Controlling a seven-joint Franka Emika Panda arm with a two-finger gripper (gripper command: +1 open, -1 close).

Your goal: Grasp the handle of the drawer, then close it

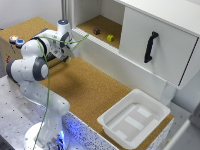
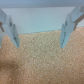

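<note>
The low wooden box with coloured buttons stands at the exterior view's left edge. Its tan drawer and short black handle are hidden behind my arm and do not show in the wrist view. My gripper is open and empty. Its two fingers stand wide apart over the cork surface, with a pale flat surface beyond them. In the exterior view the hand is raised beside the box, and its fingertips are hidden there.
A big white cabinet stands at the back right, its door bearing a long black handle. Its open shelf holds a yellow object and a dark one. A white plastic tub sits at the front right of the cork table.
</note>
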